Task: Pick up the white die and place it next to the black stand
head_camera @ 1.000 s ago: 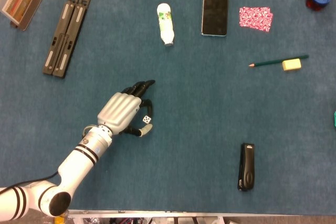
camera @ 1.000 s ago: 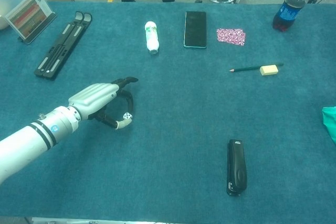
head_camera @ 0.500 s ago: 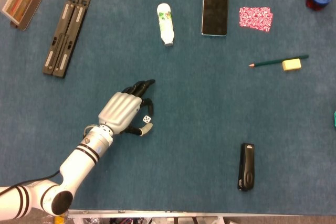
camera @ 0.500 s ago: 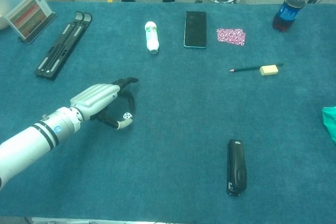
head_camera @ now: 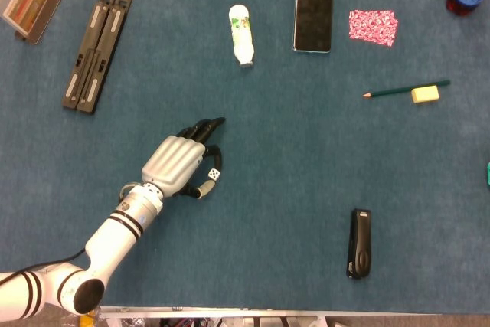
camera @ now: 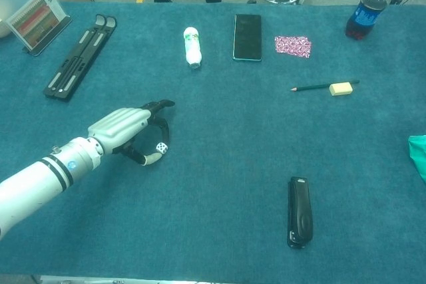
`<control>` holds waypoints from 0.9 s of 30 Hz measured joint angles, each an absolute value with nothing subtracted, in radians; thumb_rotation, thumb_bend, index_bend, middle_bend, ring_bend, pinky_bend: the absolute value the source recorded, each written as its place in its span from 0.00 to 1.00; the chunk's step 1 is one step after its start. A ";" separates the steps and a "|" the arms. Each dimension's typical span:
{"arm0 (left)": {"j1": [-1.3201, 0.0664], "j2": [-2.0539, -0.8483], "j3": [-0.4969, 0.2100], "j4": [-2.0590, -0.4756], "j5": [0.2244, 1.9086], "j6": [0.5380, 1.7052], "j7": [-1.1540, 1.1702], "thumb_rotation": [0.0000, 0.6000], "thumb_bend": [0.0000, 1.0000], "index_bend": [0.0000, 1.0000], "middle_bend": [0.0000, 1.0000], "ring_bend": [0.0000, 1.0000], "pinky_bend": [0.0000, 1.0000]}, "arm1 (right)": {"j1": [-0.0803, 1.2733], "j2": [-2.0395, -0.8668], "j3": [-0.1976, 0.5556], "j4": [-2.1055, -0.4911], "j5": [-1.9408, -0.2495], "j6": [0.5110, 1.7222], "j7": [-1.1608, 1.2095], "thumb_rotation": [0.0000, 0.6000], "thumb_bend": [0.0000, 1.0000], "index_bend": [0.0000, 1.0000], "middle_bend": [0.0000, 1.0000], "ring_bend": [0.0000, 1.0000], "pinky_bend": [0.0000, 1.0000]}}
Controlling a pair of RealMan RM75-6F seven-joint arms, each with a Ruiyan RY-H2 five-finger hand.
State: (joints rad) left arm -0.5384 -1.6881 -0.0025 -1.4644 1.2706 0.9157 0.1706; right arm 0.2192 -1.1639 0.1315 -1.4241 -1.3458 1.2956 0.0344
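The small white die (head_camera: 213, 174) (camera: 161, 147) lies on the blue cloth, in the gap between the dark fingers and the thumb of my left hand (head_camera: 182, 162) (camera: 128, 130). The fingers arch over its far side and the thumb (camera: 153, 158) curls in just below it. I cannot tell whether either one touches it. The black stand (head_camera: 98, 44) (camera: 80, 56) lies folded flat at the far left, well away from the hand. My right hand shows in neither view.
A white bottle (head_camera: 242, 34), a dark phone (head_camera: 314, 12) and a pink patterned packet (head_camera: 373, 27) lie along the far side. A green pencil (head_camera: 406, 89) with a yellow eraser (head_camera: 425, 94), a cola bottle (camera: 367, 13) and a black stapler (head_camera: 360, 243) are on the right.
The thumb of my left hand has curled in a little toward the die. The die and the arm have hardly shifted.
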 measured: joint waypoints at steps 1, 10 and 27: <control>-0.538 -1.689 -0.002 -1.464 1.272 0.916 0.169 1.00 0.31 0.47 0.00 0.00 0.17 | 0.219 -1.164 0.132 -1.424 -1.345 1.296 0.034 1.00 0.03 0.54 0.41 0.36 0.44; -0.535 -1.695 -0.006 -1.461 1.289 0.933 0.151 1.00 0.31 0.52 0.00 0.00 0.17 | 0.217 -1.166 0.132 -1.417 -1.343 1.293 0.042 1.00 0.03 0.54 0.41 0.36 0.44; -0.519 -1.657 -0.040 -1.471 1.309 1.014 0.141 1.00 0.31 0.55 0.00 0.00 0.17 | 0.205 -1.165 0.134 -1.418 -1.344 1.311 0.056 1.00 0.03 0.54 0.41 0.36 0.44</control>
State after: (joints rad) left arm -0.5189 -1.6568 -0.0402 -1.4711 1.3086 1.0143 0.1409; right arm 0.2047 -1.1649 0.1341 -1.4179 -1.3442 1.3108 0.0561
